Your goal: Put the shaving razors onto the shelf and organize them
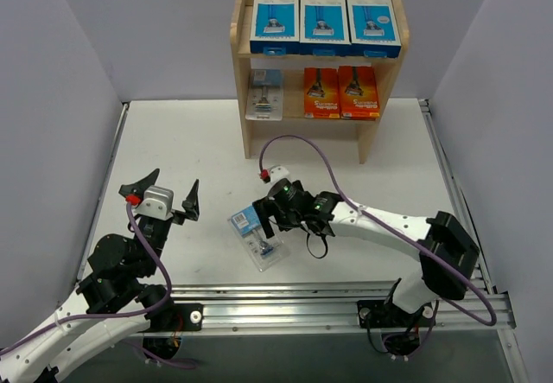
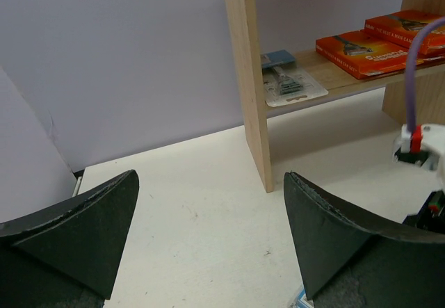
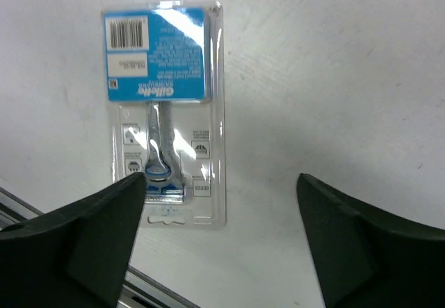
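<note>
The wooden shelf stands at the back of the table. Three blue-and-white razor boxes stand on its top tier. On the middle tier lie a clear blister razor pack and two orange boxes. Another clear blister razor pack with a blue label lies flat on the table, loose. My right gripper hovers over it, open, nothing between its fingers. In the right wrist view the pack sits by the left finger of the gripper. My left gripper is open and empty, left of the pack.
The left wrist view shows the open left gripper facing the shelf's side panel, the shelved blister pack and orange boxes. A metal rail runs along the near edge. Grey walls close in left, right and behind.
</note>
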You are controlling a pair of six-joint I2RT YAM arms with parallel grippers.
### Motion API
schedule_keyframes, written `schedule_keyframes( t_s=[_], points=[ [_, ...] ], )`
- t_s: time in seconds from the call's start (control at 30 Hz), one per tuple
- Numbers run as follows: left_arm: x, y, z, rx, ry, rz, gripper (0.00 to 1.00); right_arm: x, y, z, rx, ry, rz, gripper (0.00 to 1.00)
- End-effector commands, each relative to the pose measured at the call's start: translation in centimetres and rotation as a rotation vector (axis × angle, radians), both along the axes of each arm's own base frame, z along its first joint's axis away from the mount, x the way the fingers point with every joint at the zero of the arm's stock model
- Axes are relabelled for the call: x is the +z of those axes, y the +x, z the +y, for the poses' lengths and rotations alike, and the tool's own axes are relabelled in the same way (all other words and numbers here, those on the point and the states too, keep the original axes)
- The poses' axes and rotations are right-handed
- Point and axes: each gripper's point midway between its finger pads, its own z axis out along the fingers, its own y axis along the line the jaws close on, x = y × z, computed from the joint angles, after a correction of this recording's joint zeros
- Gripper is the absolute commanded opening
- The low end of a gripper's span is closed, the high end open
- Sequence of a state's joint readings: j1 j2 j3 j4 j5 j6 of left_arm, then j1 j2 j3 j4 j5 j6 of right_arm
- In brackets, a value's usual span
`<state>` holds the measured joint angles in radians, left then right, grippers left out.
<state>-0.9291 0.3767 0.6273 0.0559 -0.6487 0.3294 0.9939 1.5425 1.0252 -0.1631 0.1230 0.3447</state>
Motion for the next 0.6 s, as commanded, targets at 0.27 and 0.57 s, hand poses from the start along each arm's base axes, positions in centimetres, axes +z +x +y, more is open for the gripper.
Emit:
schedule_keyframes(
  t_s=[0.27,0.57],
  points=[
    [1.7,-0.2,0.6,0.018,-0.034,-0.031,0.94,0.3,-3.2,2.5,-0.030,0.070,0.054,0.55],
    [1.8,-0.2,0.7,0.018,-0.036,-0.032,0.94,-3.1,-6.3,3.2,0.058,-0.032,0.113,0.56]
  ],
)
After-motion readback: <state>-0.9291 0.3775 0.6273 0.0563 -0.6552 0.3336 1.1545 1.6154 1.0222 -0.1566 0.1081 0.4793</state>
